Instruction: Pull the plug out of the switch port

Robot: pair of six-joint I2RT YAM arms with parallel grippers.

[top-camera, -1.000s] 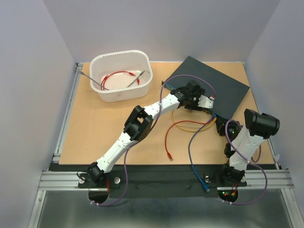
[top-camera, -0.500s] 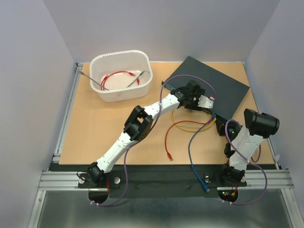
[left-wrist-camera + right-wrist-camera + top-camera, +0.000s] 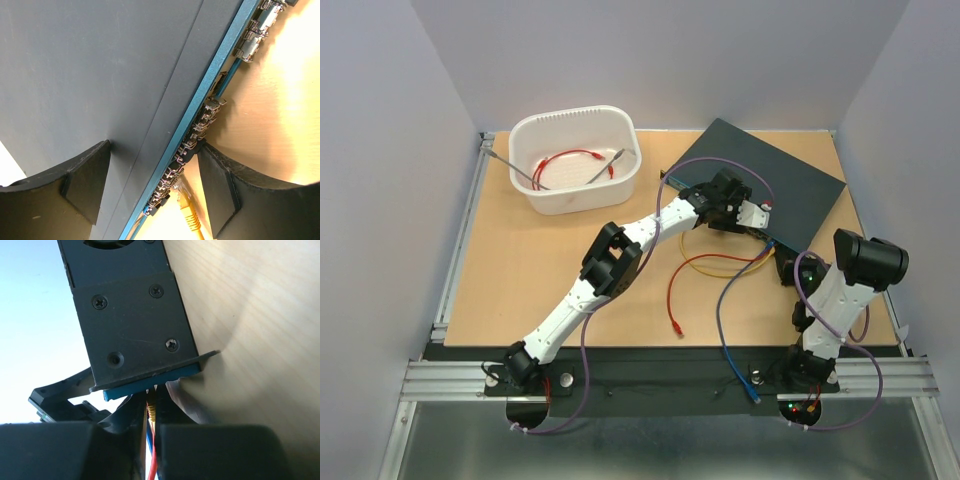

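Left jaws spread astride the one switch [image 3: 100, 75]; right jaws pinch the one yellow plug [image 3: 152, 411] at its edge.

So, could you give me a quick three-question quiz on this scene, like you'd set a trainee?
1. True or false: the left gripper is open, straddling the socket edge of the switch.
2. What colour is the plug between the fingers of the right gripper? A) white B) yellow C) green
3. Fill in: the tub holds a ___ cable.

Key: 1 true; 2 B; 3 red.
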